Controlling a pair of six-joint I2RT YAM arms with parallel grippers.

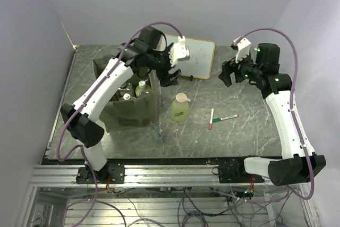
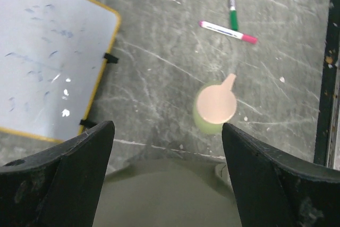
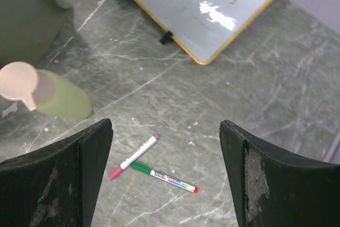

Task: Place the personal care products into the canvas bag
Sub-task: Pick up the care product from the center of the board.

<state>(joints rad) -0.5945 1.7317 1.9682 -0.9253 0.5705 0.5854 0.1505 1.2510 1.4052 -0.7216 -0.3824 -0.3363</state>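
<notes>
Aloft, left tool (image 2: 167,125) and right tool (image 3: 166,122) both released; pump bottle (image 1: 179,107) beside canvas bag (image 1: 133,111) wall.

The left arm (image 1: 101,91) reached forward and inward with its elbow high. The left gripper (image 1: 170,79) pointed downward, jaws spread wide and empty. The right arm (image 1: 287,115) stood upright from its base and bent inward. The right gripper (image 1: 227,75) angled downward, jaws likewise apart and empty.

Pale lilac walls (image 1: 32,14), dk marble tabletop (image 1: 255,126), alu rail (image 1: 170,173)
</notes>
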